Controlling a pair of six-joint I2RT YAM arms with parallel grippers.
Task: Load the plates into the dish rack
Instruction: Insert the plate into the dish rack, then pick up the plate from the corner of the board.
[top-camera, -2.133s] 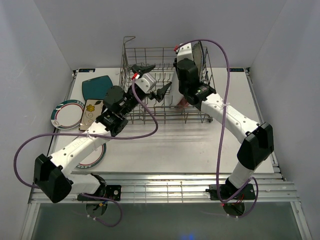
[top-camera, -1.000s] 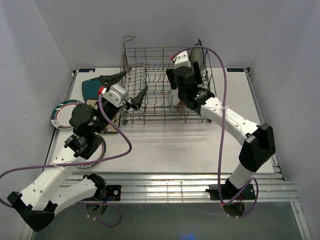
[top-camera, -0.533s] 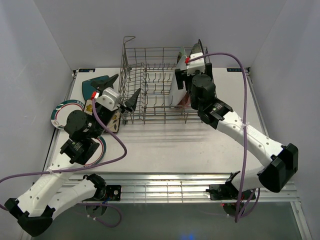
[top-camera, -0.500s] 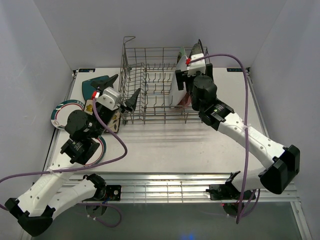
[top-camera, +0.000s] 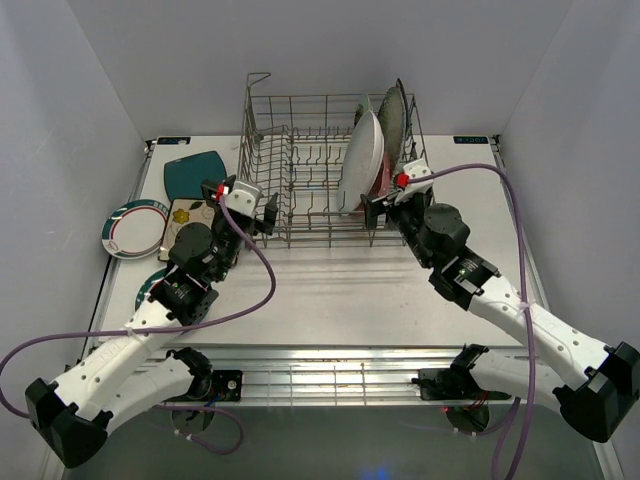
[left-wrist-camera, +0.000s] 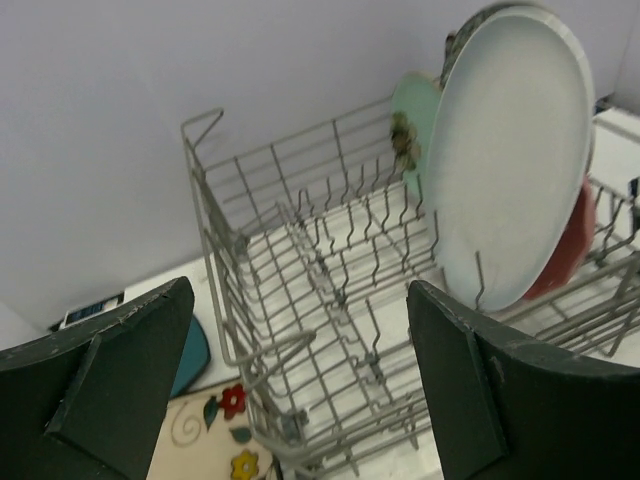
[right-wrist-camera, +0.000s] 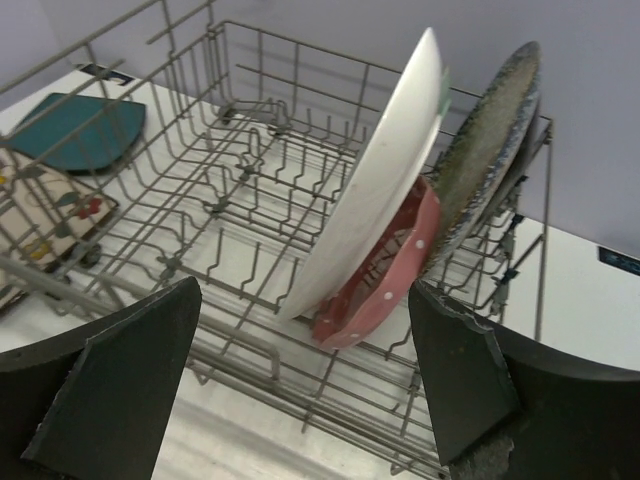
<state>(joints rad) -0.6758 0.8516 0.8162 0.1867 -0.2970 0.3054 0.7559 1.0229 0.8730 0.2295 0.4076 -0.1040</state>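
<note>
The grey wire dish rack (top-camera: 300, 240) stands at the back of the table. In its right end a big white oval plate (top-camera: 362, 158) stands on edge, with a pink dotted plate (right-wrist-camera: 390, 270), a speckled silver plate (right-wrist-camera: 490, 140) and a mint green plate (left-wrist-camera: 412, 110) behind it. A teal square plate (top-camera: 192, 172), a floral square plate (top-camera: 185, 213) and a white rimmed round plate (top-camera: 130, 228) lie left of the rack. My left gripper (top-camera: 245, 205) is open and empty at the rack's near left corner. My right gripper (top-camera: 393, 200) is open and empty just in front of the standing plates.
A second rimmed round plate (top-camera: 150, 285) shows partly under my left arm. The rack's left and middle rows of tines (left-wrist-camera: 330, 270) hold nothing. White walls close in the table on the left, back and right.
My right gripper has pulled back out of the rack toward the near edge, leaving the white oval plate standing. My left gripper has swung left and lower, to the rack's near left corner.
</note>
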